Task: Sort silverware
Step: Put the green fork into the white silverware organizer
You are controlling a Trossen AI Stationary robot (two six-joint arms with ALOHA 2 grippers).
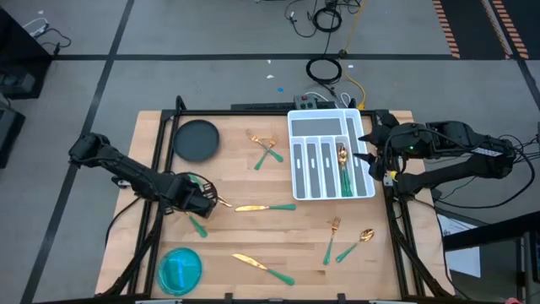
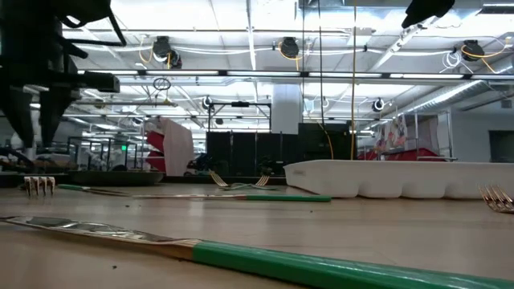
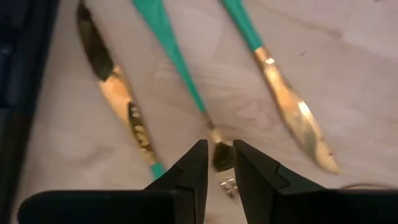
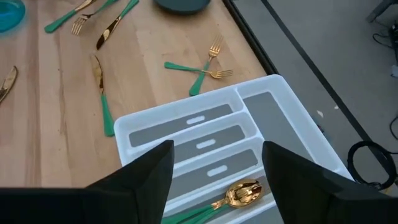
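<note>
Here, we see the silverware spread over the wooden table [image 1: 253,232]. One spoon [image 4: 239,194] with a gold head lies in the white tray [image 1: 297,127], in a long slot near its right side, with green handles beside it. Two forks [image 1: 267,150] lie crossed just left of the tray. A knife [image 1: 263,207] lies near the middle of the table. Another knife [image 1: 263,268] lies near the front edge. A fork [image 1: 332,238] and a second spoon [image 1: 358,242] lie in front of the tray.

Our right claw [image 4: 214,165] hangs over the tray's right side, right above the spoon, and its fingers stand wide apart with nothing between them.

Our left claw [image 3: 217,168] is low over the left part of the table, between a dark plate [image 1: 196,139] and a blue bowl [image 1: 180,270]. Its fingers are close together above the thin neck of a green-handled piece [image 3: 180,68], and they hold nothing.
</note>
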